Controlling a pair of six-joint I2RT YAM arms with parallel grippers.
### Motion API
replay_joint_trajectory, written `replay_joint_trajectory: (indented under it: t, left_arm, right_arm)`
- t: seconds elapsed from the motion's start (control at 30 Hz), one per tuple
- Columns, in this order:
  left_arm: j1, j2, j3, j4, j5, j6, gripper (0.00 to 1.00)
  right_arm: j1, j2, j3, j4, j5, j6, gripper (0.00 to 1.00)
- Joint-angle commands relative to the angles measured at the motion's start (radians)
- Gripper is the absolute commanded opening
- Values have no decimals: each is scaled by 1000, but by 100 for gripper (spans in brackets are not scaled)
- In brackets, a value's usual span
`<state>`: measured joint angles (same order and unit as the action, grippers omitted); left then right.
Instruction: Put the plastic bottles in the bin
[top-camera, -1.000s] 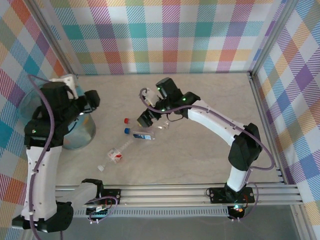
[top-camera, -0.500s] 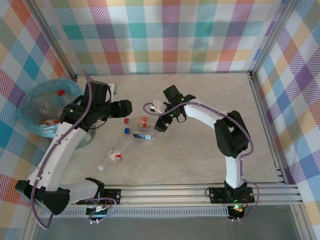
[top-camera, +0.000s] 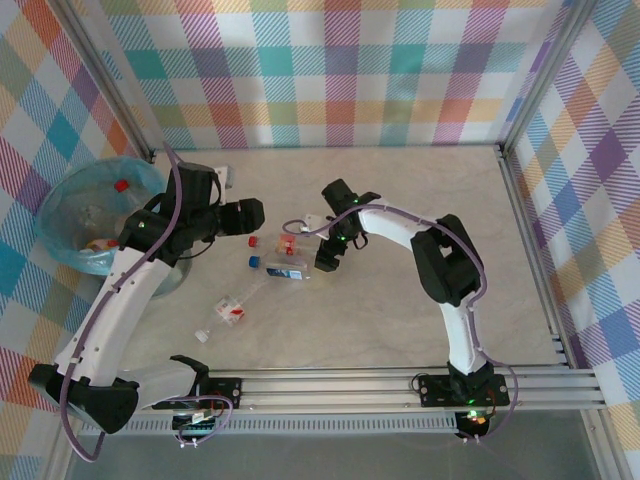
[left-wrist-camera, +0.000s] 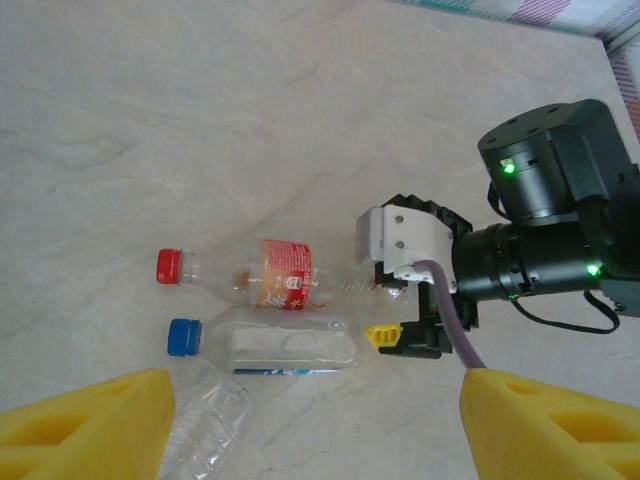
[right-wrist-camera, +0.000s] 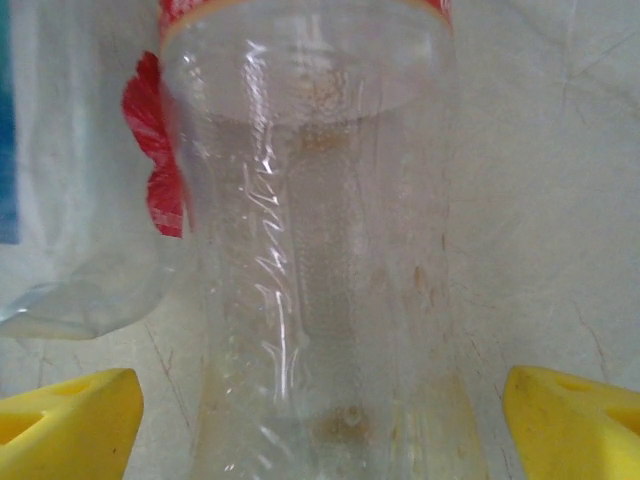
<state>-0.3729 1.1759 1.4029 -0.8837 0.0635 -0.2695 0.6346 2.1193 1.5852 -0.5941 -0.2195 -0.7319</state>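
1. Top view: bin (top-camera: 48, 225) w/ teal liner sat at far left of frame, a red-capped bottle inside. Three plastic bottles lay on the bench (top-camera: 400, 320), centre-left, one more in the bin. Red-cap bottle (top-camera: 285, 241) was uppermost, blue-cap bottle (top-camera: 287, 271) just below it, and third bottle (top-camera: 232, 309) w/ red label lower left, apart from the pair. Left jaws sat just left of the pair. Right jaws were at the pair's right ends. Couldn't judge either opening here.
2. Left wrist: left jaws stood wide open, yellow pads (left-wrist-camera: 90, 425) in the lower corners, holding nothing. Red-cap bottle (left-wrist-camera: 270, 283) lay on its side left of centre, cap to the left. Blue-cap bottle (left-wrist-camera: 285, 347) lay parallel just beneath it. Third bottle (left-wrist-camera: 205, 435) was at bottom edge beside the left pad. Right jaws met the pair's right ends, right of centre.
3. Right wrist: red-cap bottle (right-wrist-camera: 320, 250) ran up mid frame btw the right jaws' pads (right-wrist-camera: 65, 420), small gap each side. So jaws were wide open, straddling it, not gripping. Blue-cap bottle (right-wrist-camera: 70, 200) was at left, beside it.
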Motion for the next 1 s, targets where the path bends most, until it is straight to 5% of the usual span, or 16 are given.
replay_joint_trajectory:
  t: [0.0,0.4,0.73,0.97]
  left_arm:
    - [-10,-6,-16,18,8,-11,75]
    - [-11,-32,-7,44,-16,-12,76]
    - [-11,-98,-48,159,-2,-62,76]
    - [-10,-199,-171,364,-14,-199,82]
  right_arm:
    - [5,20,29,-35,13,-17,89]
    - [4,-84,-54,-2,114,6,56]
    - [2,-297,-191,70,182,168,49]
    - [4,-587,-378,221,12,411,48]
